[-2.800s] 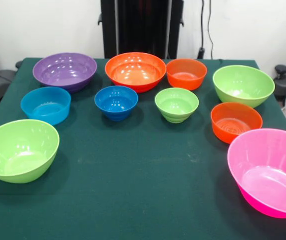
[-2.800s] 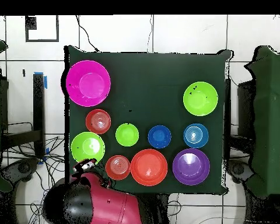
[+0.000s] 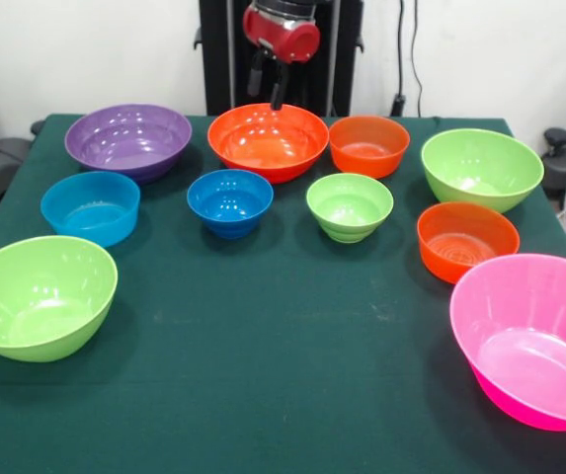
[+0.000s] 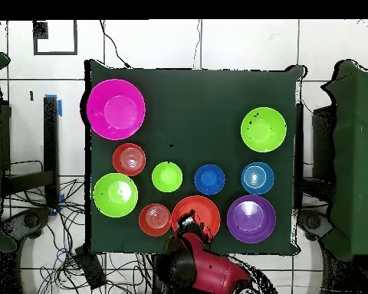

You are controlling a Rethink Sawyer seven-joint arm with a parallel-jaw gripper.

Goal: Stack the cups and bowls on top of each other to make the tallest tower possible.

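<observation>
Several glossy bowls stand apart on the green table [image 3: 263,395]; no pile shows in either view. The back row holds a purple bowl [image 3: 128,138], a large orange bowl [image 3: 268,140], a small orange bowl [image 3: 368,145] and a lime green bowl [image 3: 481,168]. In front stand a blue bowl [image 3: 91,207], a footed blue cup [image 3: 230,201], a footed green cup [image 3: 350,205] and an orange bowl [image 3: 466,240]. My gripper [image 3: 267,87] hangs open and empty above the far rim of the large orange bowl [image 4: 199,214]. It also shows in the overhead view [image 4: 188,224].
A large lime green bowl [image 3: 38,296] sits near the front left. A large pink bowl [image 3: 529,336] sits at the front right. The robot's black pedestal [image 3: 223,59] stands behind the table. Cables lie on the floor [image 4: 34,207] beside it.
The arm has swung from the lime green bowl in the back row to above the large orange bowl, and the gripper now shows in the front view. No bowl has moved.
</observation>
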